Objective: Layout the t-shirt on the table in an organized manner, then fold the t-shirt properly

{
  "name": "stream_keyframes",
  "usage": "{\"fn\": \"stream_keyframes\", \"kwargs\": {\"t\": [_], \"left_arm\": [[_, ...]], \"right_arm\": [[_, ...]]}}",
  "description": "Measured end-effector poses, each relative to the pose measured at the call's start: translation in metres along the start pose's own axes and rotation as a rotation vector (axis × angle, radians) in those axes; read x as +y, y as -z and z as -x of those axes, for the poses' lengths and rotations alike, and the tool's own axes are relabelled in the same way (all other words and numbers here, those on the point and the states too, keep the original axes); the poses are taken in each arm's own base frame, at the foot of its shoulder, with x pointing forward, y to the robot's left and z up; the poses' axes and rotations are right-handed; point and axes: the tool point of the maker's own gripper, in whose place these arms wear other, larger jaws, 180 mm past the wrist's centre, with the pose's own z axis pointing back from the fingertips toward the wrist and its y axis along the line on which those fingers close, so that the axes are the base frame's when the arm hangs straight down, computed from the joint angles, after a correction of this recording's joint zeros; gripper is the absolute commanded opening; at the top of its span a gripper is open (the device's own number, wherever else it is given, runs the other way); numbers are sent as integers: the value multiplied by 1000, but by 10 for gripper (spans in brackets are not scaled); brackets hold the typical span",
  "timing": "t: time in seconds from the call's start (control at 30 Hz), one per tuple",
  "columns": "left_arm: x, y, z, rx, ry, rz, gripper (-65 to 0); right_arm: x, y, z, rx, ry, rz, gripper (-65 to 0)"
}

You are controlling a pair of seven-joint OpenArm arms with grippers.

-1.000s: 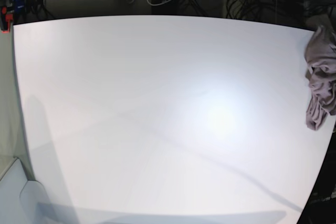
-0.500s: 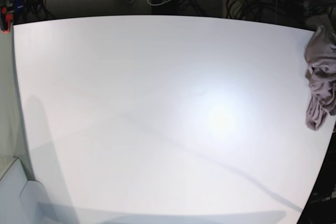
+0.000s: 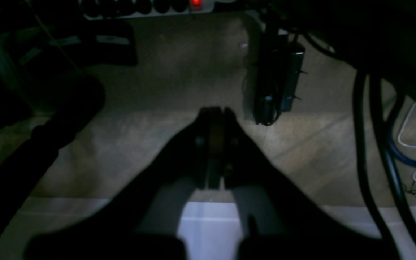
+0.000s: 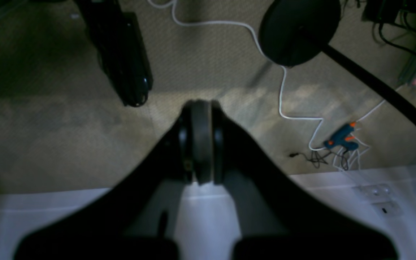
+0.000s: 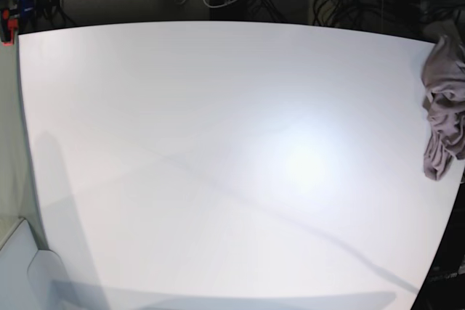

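I am looking at the table [image 5: 218, 150], which is filling almost the whole base view, big and white and bare in the middle. The t-shirt [image 5: 443, 107] is sitting in a crumpled heap at the table's far right edge, partly hanging off the side, so I think nothing is laid out yet. My left gripper [image 3: 213, 112] is pointing down at the carpet past the table's edge, with its claw pressed together on nothing. My right gripper [image 4: 200, 108] is doing the same, claw together and empty. I am guessing both arms are parked off the table to keep it free. I am thinking the left arm is nearer the shirt.
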Motion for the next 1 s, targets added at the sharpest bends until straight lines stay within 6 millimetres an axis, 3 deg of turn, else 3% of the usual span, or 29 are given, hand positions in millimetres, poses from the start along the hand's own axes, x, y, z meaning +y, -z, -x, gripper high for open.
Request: {"fn": "stream_keyframes", "kwargs": {"t": [0.23,0.43,0.5,0.67,0.87,1.0], "left_arm": [[-1,-2,4,-16,-2,3,-648],[14,-23,15,-42,15,-15,-648],[18,-33,17,-28,22,-19,-648],[25,-67,-8,-172,52,-24,-648],[29,-108,0,-229,92,-20,-648],[32,-138,-14,-309,83,-14,-648]], "right_arm": [[0,0,-2,-3,0,0,-650],[1,0,-2,-3,1,-2,-650],[2,0,-2,-3,1,-3,-650],[1,0,-2,-3,1,-2,-650],[1,0,-3,-4,1,-2,-650],[1,-2,-13,-43,-1,-1,-650]]}}
